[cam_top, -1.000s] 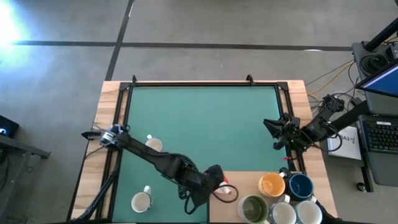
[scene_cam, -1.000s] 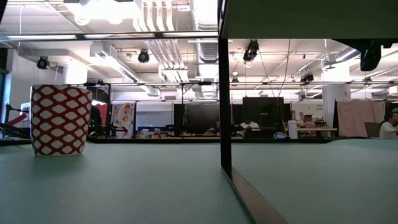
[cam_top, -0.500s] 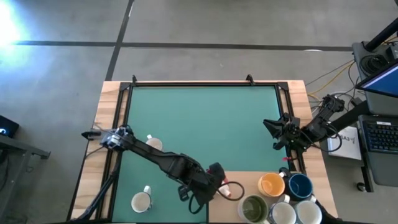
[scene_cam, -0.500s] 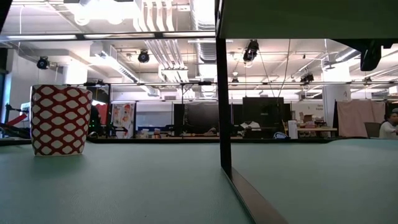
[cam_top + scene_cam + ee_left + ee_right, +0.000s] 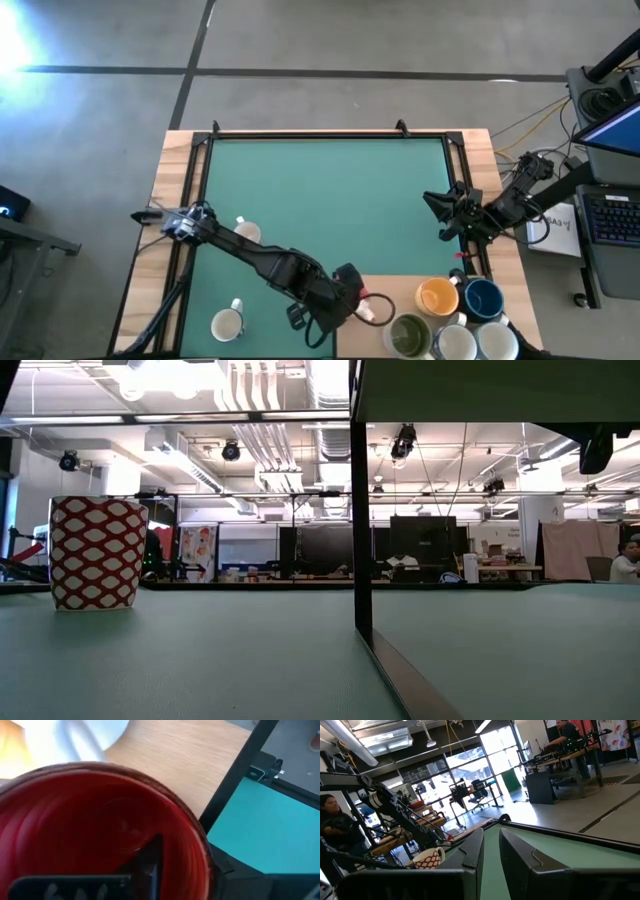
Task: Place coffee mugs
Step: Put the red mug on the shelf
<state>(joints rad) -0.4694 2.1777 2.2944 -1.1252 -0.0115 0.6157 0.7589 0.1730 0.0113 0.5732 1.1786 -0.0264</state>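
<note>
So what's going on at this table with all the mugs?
The left gripper is down at a red mug on the wooden board, which also holds an orange mug, a dark blue mug and a few others. A white mug stands on the green mat. The right arm waits at the mat's right edge, with nothing in the right gripper.

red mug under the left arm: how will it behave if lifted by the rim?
Probably rigid and heavy for its size: the red mug looks glazed ceramic. Likely slippery, since one finger of the left pincer sits against its glossy inner wall. Probably chips if knocked against neighbouring mugs.
</note>
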